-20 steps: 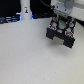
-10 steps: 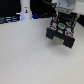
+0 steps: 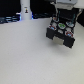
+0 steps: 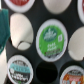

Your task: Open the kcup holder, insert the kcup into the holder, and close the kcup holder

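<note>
The kcup holder [image 3: 64, 36] is a black box at the exterior view's right, its drawer pulled out and showing rows of round slots. The arm reaches down from the top edge, with my gripper [image 3: 62, 20] just above the drawer; its fingers are too blurred to read. Up close in the wrist view, the kcup [image 4: 51, 39], green with a white rim, sits in a slot of the holder [image 4: 30, 52]. Pale empty slots [image 4: 21, 31] surround it, and there is one dark round hole [image 4: 46, 73]. A teal finger shows at the left edge of the wrist view.
A white cylinder [image 3: 25, 10] stands at the back, towards the exterior view's left, next to dark objects [image 3: 7, 19]. A multicoloured pod with a pale lid [image 4: 18, 69] sits in a nearby slot. The white table [image 3: 30, 55] spreads in front.
</note>
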Available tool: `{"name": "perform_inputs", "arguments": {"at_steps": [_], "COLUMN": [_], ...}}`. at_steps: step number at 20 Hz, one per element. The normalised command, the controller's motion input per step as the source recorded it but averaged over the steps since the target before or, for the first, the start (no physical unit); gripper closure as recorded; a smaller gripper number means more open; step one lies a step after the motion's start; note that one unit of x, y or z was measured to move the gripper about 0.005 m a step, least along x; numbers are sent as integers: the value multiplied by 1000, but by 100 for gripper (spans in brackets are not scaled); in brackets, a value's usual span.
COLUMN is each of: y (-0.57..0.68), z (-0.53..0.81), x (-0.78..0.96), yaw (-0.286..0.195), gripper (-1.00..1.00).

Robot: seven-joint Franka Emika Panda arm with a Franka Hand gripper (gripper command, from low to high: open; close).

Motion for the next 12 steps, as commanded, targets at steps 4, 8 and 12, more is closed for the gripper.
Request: {"name": "perform_inputs", "arguments": {"at_steps": [4,8,12], "y": [-392,-354,-321], "z": [166,73,-77], "x": [697,765,722], "yaw": [10,8,2], "gripper": [-100,-100,-100]}}
